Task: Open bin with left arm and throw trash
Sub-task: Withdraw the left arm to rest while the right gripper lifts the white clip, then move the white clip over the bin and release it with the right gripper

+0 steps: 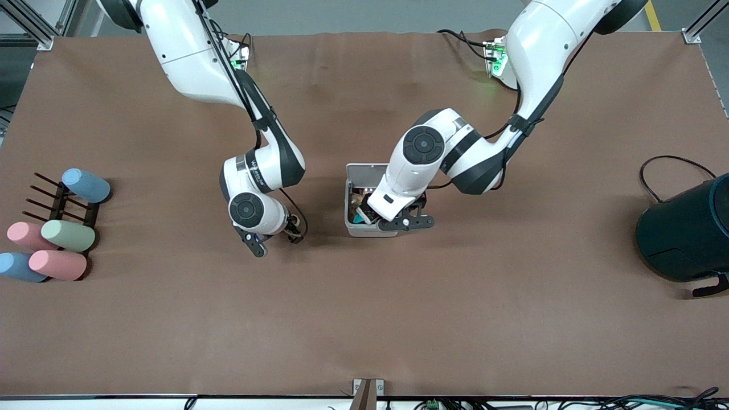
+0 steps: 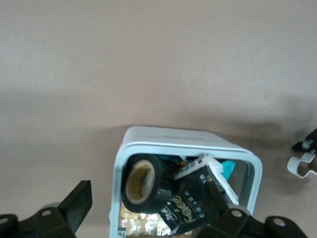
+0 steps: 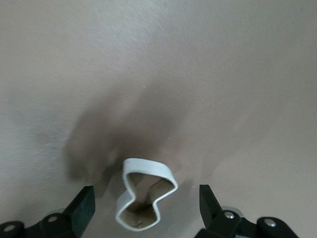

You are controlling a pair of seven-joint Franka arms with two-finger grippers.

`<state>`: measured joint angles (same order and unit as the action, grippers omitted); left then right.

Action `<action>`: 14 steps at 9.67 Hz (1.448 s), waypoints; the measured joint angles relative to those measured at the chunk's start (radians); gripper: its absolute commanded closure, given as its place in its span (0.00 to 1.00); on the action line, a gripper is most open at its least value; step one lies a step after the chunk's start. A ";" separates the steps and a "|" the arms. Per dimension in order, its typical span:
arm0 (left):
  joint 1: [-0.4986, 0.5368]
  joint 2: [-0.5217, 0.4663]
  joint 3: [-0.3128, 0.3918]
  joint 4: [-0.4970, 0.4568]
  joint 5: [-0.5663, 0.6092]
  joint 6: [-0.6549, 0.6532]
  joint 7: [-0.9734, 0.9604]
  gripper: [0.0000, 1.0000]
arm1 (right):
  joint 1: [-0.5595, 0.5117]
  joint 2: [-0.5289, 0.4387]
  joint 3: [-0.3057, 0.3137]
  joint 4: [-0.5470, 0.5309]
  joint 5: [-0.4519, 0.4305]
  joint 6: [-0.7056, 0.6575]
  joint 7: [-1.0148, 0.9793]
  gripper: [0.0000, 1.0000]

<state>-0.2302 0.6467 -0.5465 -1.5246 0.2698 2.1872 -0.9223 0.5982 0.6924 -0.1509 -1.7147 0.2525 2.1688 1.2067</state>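
Note:
The white-grey bin (image 1: 364,230) stands mid-table with its lid (image 1: 367,171) swung open. My left gripper (image 1: 396,219) hangs open over the bin's mouth, holding nothing. In the left wrist view the bin's rim (image 2: 118,168) frames the black ring with a pale centre (image 2: 143,186) and the black printed packet (image 2: 190,208), both inside; one finger (image 2: 77,203) is outside the wall. My right gripper (image 1: 274,236) is open and low over the tan wavy loop (image 1: 293,224), which lies on the table between its fingers in the right wrist view (image 3: 143,196).
Several pastel cylinders (image 1: 68,234) lie by a dark rack (image 1: 62,204) at the right arm's end. A big dark teal cylinder (image 1: 686,233) with a black cable (image 1: 655,171) stands at the left arm's end. Brown cloth covers the table.

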 measured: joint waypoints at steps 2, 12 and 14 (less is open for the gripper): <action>0.085 -0.065 -0.001 0.021 0.000 -0.072 0.018 0.00 | 0.009 0.000 0.001 0.001 0.001 0.012 0.003 1.00; 0.319 -0.513 0.209 0.159 -0.186 -0.696 0.689 0.00 | 0.006 -0.059 0.008 0.336 0.067 -0.120 0.153 0.99; 0.206 -0.573 0.404 0.116 -0.194 -0.718 0.804 0.00 | 0.111 -0.056 0.013 0.363 0.069 -0.105 0.210 0.98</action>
<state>-0.0243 0.0734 -0.1428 -1.4082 0.0753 1.4696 -0.1182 0.7095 0.6368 -0.1375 -1.3517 0.3213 2.0638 1.4164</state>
